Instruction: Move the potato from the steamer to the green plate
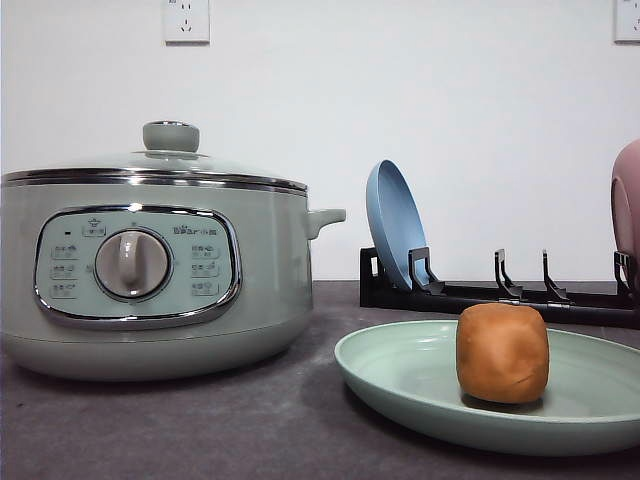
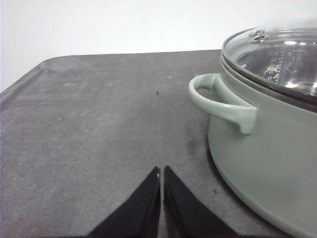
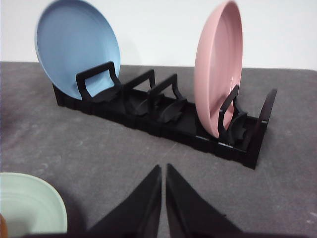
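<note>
potato [image 1: 502,353] sits upright on the green plate [image 1: 400,375], right of the steamer [image 1: 150,260] and apart from it. steamer lid [image 1: 160,160] on, knob up. behind the plate, black dish rack [image 3: 163,114] holds blue plate [image 3: 74,47] at one end, pink plate [image 3: 218,64] toward the other, both on edge. left gripper [image 2: 161,173] tips pressed together, empty, over bare grey table [image 2: 99,124] near the steamer's side handle [image 2: 223,101]. right gripper [image 3: 163,171] tips also together, empty, facing the rack.
</note>
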You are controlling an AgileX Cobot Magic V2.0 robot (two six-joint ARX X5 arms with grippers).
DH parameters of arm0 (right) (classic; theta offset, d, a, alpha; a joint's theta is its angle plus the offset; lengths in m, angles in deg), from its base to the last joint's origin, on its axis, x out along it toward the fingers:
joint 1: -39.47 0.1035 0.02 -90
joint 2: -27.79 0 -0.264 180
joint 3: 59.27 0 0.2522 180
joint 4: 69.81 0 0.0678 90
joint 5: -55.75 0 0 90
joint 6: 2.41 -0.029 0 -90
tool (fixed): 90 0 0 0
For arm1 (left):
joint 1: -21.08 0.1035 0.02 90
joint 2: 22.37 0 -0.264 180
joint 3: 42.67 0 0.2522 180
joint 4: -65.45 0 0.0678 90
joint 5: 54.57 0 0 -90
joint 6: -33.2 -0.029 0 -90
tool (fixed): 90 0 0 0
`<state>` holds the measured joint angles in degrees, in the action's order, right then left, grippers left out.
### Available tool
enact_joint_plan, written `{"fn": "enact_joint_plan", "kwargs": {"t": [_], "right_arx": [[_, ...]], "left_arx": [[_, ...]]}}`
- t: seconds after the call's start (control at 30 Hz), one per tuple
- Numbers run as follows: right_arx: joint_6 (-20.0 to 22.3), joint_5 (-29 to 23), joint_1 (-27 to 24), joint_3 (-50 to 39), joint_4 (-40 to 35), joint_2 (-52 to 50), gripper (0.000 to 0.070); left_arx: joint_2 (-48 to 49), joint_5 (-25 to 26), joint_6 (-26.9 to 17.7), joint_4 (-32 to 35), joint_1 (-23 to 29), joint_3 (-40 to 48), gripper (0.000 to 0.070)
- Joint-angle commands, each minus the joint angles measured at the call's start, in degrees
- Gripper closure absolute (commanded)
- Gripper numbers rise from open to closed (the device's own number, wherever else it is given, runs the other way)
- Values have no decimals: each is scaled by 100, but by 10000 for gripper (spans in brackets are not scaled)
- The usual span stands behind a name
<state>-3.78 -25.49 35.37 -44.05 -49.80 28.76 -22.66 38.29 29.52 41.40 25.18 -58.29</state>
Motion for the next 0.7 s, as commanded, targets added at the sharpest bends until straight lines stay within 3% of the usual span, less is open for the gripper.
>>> {"fn": "enact_joint_plan", "kwargs": {"t": [0.0,0.27,0.67], "right_arx": [[-111,-24,-7,-68,-40,-69,699],[-116,-28,-17,-81,363,-76,699],[-393,17,-17,-79,276,-76,699]], "left_arx": [[12,-9,12,-42,2,117,698],[12,-9,13,-42,2,117,698],[11,-9,12,-42,2,117,698]]}}
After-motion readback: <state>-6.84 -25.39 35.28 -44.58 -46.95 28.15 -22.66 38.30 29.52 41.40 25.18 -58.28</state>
